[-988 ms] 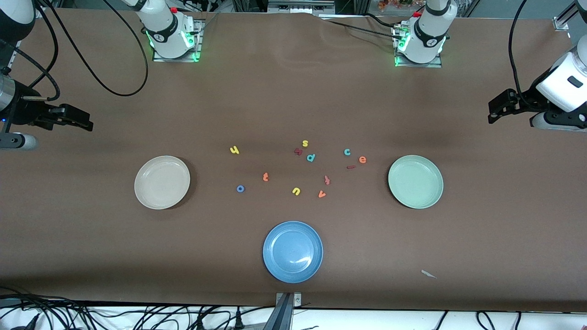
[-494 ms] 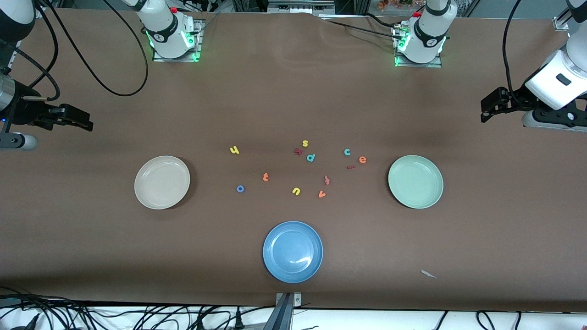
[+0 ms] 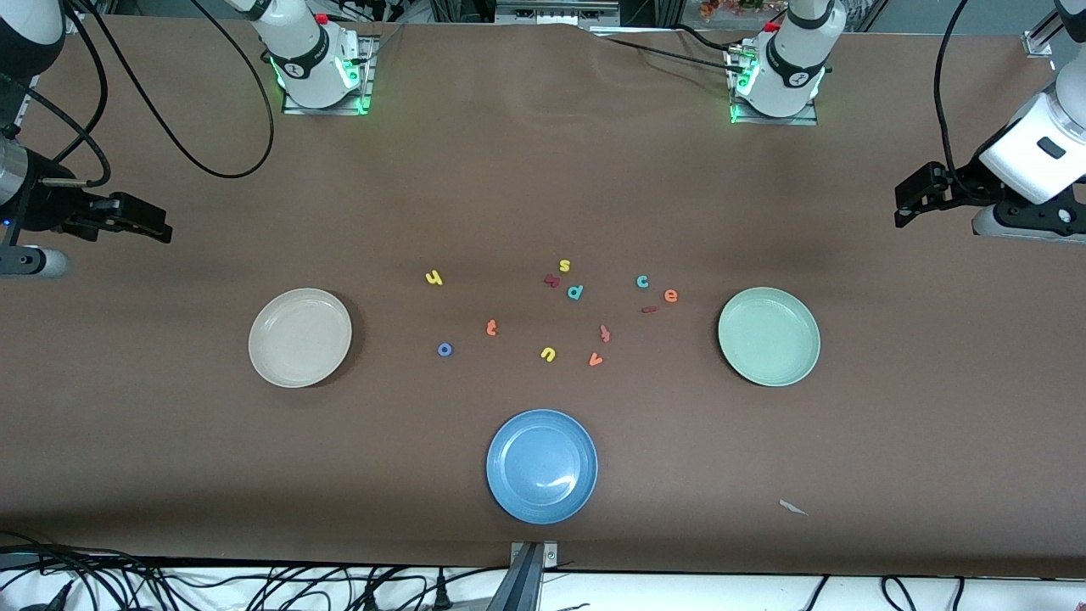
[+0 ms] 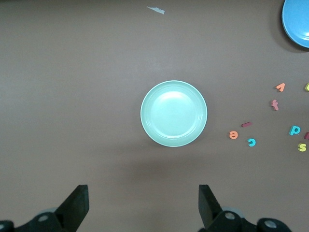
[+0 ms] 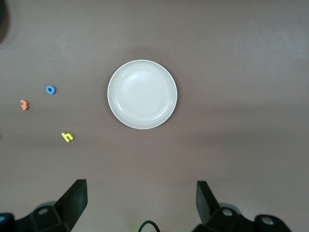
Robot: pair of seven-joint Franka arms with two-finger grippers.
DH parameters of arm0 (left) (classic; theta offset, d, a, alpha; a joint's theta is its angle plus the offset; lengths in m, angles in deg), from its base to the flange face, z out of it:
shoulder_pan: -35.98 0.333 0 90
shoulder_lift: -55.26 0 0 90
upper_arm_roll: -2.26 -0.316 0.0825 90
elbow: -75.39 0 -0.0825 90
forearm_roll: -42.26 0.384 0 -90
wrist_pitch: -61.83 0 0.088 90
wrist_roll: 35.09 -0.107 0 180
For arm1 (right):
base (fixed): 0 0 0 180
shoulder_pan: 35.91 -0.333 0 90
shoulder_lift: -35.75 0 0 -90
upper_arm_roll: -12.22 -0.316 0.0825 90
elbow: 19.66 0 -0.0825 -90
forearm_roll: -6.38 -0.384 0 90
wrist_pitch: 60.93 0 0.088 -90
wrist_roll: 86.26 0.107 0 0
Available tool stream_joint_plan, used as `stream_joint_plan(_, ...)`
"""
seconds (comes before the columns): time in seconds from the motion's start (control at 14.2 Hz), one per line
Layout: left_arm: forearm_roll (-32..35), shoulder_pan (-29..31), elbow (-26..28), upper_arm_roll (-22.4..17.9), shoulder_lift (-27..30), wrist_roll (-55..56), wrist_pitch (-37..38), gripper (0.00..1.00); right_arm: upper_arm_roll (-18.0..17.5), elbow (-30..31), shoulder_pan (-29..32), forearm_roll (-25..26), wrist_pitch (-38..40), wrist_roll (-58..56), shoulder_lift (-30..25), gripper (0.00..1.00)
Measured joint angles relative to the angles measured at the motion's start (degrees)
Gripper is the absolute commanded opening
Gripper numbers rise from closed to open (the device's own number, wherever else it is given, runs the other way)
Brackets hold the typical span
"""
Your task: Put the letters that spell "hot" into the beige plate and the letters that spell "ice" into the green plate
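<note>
Beige plate (image 3: pixel 299 338): empty
Green plate (image 3: pixel 769 336): empty
Left gripper (image 3: pixel 906 204): wide, holds nothing
Right gripper (image 3: pixel 157 227): wide, holds nothing

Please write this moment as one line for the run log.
stage: nothing picked yet | left gripper: open, over bare table | right gripper: open, over bare table | beige plate: empty | green plate: empty

- A robotics lab, not a home
- Two arm bases (image 3: pixel 321 64) with green status lights bolted along the top of the frame
- Brown-covered surface (image 3: pixel 543 187) on a metal frame
- Loose black cables (image 3: pixel 212 585) tangled along the bottom edge
</note>
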State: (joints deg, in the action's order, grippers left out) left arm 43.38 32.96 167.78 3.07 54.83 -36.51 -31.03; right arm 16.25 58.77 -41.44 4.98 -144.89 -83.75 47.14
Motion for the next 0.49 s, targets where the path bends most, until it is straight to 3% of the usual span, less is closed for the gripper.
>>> stream_joint_plan(0.49,0.0,0.5,0.1,-0.2,-0.9,0.0,0.6,1.00,0.0,0.0,0.0,0.0,0.0,0.0,0.0,1.00)
